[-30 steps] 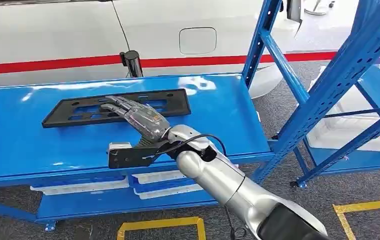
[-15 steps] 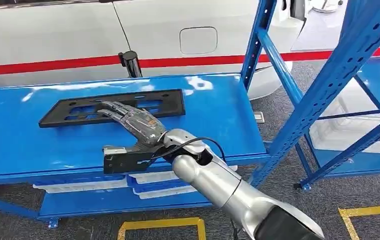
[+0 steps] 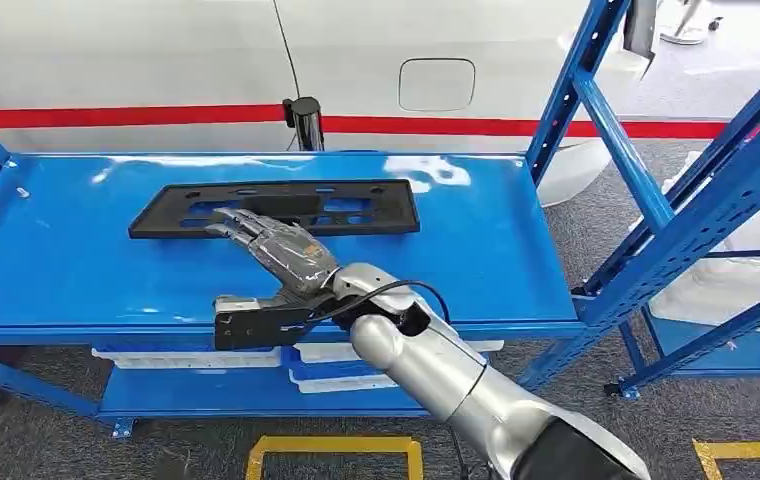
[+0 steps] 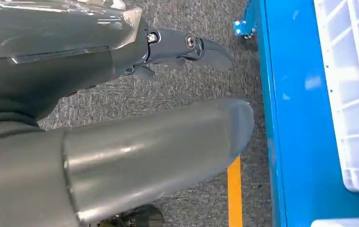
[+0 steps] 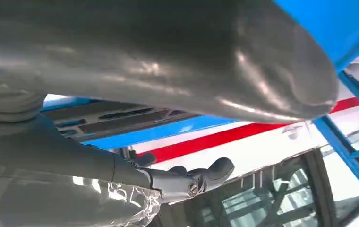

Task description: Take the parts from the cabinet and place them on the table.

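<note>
Part (image 3: 276, 207) flat — just beyond right hand (image 3: 278, 249).

The part (image 3: 276, 207) is a long, flat black plastic plate with several slots cut through it. It lies flat on my blue table (image 3: 476, 250), toward the back edge, with its long side running along the table's length.

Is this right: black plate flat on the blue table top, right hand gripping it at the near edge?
Not quite. The head view shows the black plate flat on the blue table, but the right hand holds nothing; its fingers are spread beside the plate's near edge.
</note>
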